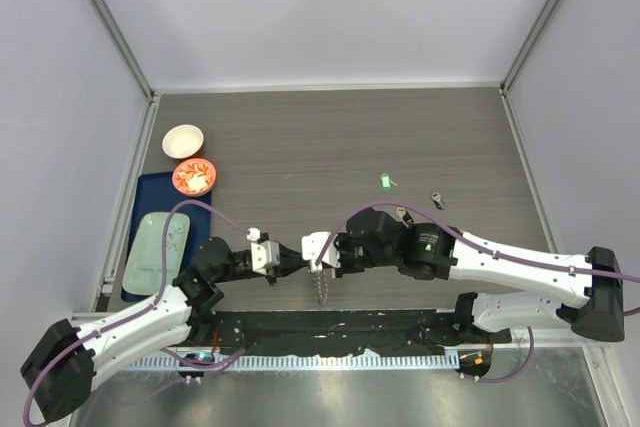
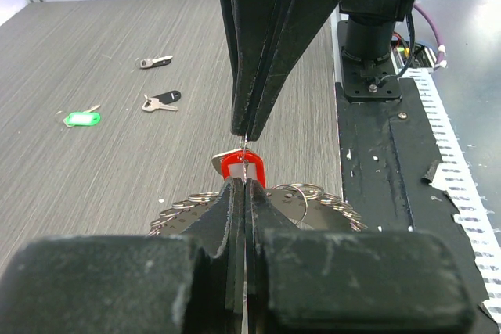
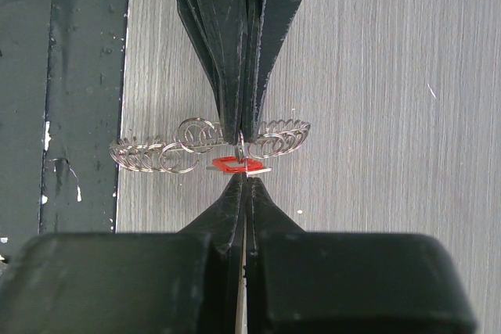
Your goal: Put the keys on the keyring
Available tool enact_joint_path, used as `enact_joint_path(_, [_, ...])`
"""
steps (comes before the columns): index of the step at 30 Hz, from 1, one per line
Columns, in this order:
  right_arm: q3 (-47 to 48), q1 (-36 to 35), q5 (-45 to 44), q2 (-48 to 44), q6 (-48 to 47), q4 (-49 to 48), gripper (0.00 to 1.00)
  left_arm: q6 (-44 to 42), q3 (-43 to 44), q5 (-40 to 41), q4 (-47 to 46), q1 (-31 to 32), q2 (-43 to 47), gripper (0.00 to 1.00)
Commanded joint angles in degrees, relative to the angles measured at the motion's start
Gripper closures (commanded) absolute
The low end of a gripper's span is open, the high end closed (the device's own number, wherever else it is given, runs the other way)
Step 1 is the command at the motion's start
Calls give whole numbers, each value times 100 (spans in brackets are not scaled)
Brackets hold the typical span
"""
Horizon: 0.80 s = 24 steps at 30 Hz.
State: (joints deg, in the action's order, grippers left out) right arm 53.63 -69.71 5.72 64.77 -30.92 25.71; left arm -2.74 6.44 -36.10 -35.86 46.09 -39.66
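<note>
The keyring (image 3: 156, 154), a loop of thin coiled wire, hangs above the table between my two grippers. It also shows in the top view (image 1: 321, 289) and the left wrist view (image 2: 321, 207). My left gripper (image 2: 245, 183) is shut on its edge. My right gripper (image 3: 245, 178) is shut on a thin wire loop at the red key (image 3: 237, 164), tip to tip with the left gripper (image 3: 239, 135). The red key (image 2: 243, 167) sits right against the keyring. A green key (image 1: 384, 181) and two dark keys (image 1: 437, 200) (image 1: 403, 214) lie loose on the table.
A blue tray (image 1: 145, 197) with a pale green plate stands at the left. A white bowl (image 1: 183, 140) and an orange bowl (image 1: 194, 176) stand behind it. The black base strip (image 1: 330, 327) runs along the near edge, just below the grippers.
</note>
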Motion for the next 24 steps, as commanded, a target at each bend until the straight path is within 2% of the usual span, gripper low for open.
enact_joint_path(1, [16,-42,53,-70,59,-207,99,54,174,23,-501,32,2,100])
enact_joint_path(12, [-28,-34,-158,-167,121,-225,99,28,191,50,-492,32,-77,100])
enact_joint_path(24, [-36,-42,8,-149,139,-225,99,19,182,59,-492,23,-51,100])
